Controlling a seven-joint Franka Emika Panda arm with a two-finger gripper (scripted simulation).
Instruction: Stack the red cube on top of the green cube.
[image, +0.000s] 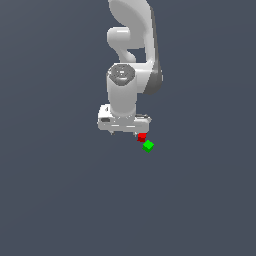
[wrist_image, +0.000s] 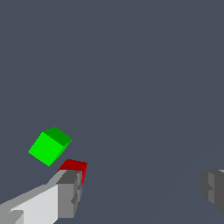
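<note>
The red cube lies on the grey floor, corner to corner with the green cube, which sits just beside it on the exterior view's right. My gripper hangs low over the floor with its jaws wide apart and nothing between them. In the wrist view, one fingertip partly covers the red cube; the other fingertip is far off to the side. The green cube shows whole, tilted on the diagonal, just past the red one. Whether the fingertip touches the red cube I cannot tell.
The plain dark grey floor spreads all round the cubes. The white arm rises behind the gripper in the exterior view.
</note>
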